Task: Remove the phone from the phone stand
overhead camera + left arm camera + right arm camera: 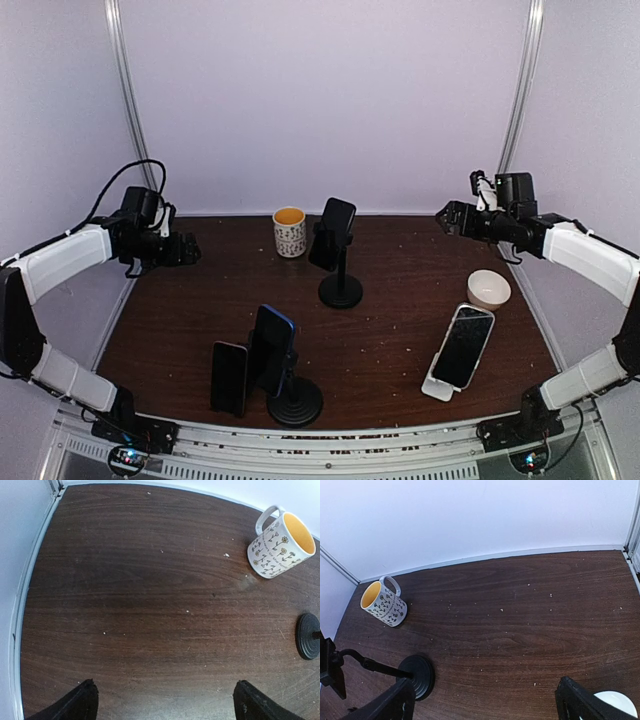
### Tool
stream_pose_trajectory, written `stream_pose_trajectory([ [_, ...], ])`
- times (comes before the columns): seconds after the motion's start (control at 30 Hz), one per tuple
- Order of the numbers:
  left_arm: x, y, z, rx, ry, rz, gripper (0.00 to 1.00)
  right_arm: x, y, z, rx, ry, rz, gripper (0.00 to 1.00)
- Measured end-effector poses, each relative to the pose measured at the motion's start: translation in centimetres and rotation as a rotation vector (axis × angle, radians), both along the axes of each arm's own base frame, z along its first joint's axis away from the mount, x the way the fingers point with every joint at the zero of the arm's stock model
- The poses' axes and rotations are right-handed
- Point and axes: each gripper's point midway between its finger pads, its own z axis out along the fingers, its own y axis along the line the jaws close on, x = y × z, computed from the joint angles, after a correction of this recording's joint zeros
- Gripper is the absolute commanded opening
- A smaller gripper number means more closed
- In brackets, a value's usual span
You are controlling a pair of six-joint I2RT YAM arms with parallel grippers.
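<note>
Two phones sit on stands. An empty black round-based stand (340,290) is at the back middle. A blue phone (272,345) is on a black stand (295,400) at the front. A dark phone (462,345) leans on a white stand (438,388) at the front right. My left gripper (192,250) is open and empty at the far left, above bare table (165,705). My right gripper (443,219) is open and empty at the far right (485,705). The back stand's base (417,676) lies by the right gripper's left finger.
A flowered mug with a yellow inside (290,231) stands at the back left of the middle stand; it also shows in the left wrist view (280,542) and the right wrist view (384,602). A white bowl (488,289) sits at the right. A black phone (229,377) is beside the front stand.
</note>
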Motion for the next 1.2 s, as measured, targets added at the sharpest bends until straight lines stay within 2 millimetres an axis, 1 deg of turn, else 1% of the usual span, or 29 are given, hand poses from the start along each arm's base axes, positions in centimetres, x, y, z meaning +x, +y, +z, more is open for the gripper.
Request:
stream_pose_trajectory([
  [0.1, 0.1, -0.2, 0.5, -0.004, -0.011, -0.013, 0.98, -0.1, 0.4, 0.1, 0.016, 0.001, 0.025, 1.0],
  [0.23, 0.1, -0.8, 1.6, -0.018, -0.039, -0.046, 0.98, -0.3, 1.7, 0.9, 0.066, -0.003, 0.089, 1.0],
  [0.4, 0.2, -2.2, 3.1, -0.012, -0.082, -0.095, 0.98, 0.0, 4.3, 3.7, 0.122, -0.041, 0.171, 1.0],
  [0.5, 0.0, -2.9, 3.9, -0.007, -0.106, -0.123, 0.98, -0.3, 5.9, 5.5, 0.15, -0.064, 0.215, 1.0],
  [0.63, -0.3, -3.1, 4.9, 0.0, -0.138, -0.141, 0.98, -0.8, 8.0, 7.4, 0.177, -0.081, 0.268, 1.0],
  [0.83, -0.6, -3.2, 7.9, -0.008, -0.237, -0.155, 0.98, -1.4, 11.3, 9.3, 0.199, -0.07, 0.341, 1.0],
  [0.93, -0.7, -3.5, 8.9, -0.014, -0.276, -0.165, 0.98, -1.7, 13.2, 9.7, 0.204, -0.054, 0.372, 0.99],
  [1.0, -0.8, -3.6, 9.2, -0.017, -0.293, -0.171, 0.98, -1.9, 14.3, 9.6, 0.208, -0.037, 0.388, 0.98],
  [1.2, -1.2, -4.1, 9.0, -0.016, -0.297, -0.192, 0.98, -2.0, 17.2, 8.2, 0.224, 0.031, 0.427, 0.92],
])
